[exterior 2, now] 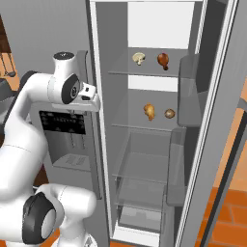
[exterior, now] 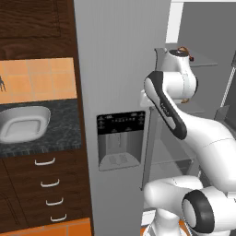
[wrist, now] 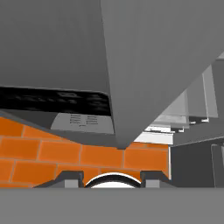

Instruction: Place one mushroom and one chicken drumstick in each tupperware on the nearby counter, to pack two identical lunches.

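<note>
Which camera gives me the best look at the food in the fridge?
The right base view: both mushrooms and both drumsticks sit clearly on two shelves. The left base view only glimpses something reddish behind the arm.

The fridge [exterior 2: 144, 29] has a smooth, matt grey finish like brushed metal, and its shelves [exterior 2: 144, 126] look like clear, glassy plastic. The dispenser panel [exterior: 120, 138] is glossy black above a dull grey recess. The worktop [exterior: 55, 133] is dark speckled stone with a slight sheen, over dark wood-grain drawers [exterior: 46, 184] with shiny metal handles. The tupperware [exterior: 23, 123] looks like smooth, pale matt plastic. The wall tiles [exterior: 41, 78] and floor tiles [wrist: 57, 157] are flat orange. The drumsticks [exterior 2: 163, 59] have a glossy brown skin; the mushroom [exterior 2: 139, 58] is matt cream.
</note>
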Robot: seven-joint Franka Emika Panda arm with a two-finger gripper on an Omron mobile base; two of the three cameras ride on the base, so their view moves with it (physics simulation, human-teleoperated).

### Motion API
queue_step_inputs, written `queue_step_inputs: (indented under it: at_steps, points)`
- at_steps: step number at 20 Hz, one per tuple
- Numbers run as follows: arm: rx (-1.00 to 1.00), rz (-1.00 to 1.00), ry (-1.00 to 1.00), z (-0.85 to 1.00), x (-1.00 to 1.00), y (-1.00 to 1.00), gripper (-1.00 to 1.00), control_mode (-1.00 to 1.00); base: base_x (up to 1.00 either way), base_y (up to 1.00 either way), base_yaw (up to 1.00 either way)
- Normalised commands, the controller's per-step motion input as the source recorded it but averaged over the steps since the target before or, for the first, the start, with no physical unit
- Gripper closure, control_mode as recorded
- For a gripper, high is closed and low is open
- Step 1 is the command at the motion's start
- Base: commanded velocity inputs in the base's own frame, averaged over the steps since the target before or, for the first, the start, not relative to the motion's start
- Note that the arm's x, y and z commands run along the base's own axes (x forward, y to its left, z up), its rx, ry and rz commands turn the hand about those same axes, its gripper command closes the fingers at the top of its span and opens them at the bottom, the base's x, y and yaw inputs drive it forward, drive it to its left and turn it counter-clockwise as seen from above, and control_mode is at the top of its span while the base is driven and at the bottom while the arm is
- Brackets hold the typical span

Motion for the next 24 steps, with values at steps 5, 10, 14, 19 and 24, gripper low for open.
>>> queue_step_inputs:
  at_steps: [5,10,14,19,24]
  points:
    - [0.00,0.00,-0.01,0.00,-0.35,-0.02,-1.00,-1.00,0.00,0.00,0.00]
    - [0.00,-0.07,-0.13,0.42,-0.32,-0.36,-1.00,-1.00,0.00,0.00,0.00]
    - [0.00,-0.02,0.00,0.69,0.00,-0.36,-1.00,-1.00,0.00,0.00,0.00]
    - [-0.02,0.00,-0.15,0.65,0.01,-0.38,-1.00,-1.00,0.00,0.00,0.00]
    - [0.00,0.00,-0.41,0.39,0.07,-0.52,-1.00,-1.00,0.00,0.00,0.00]
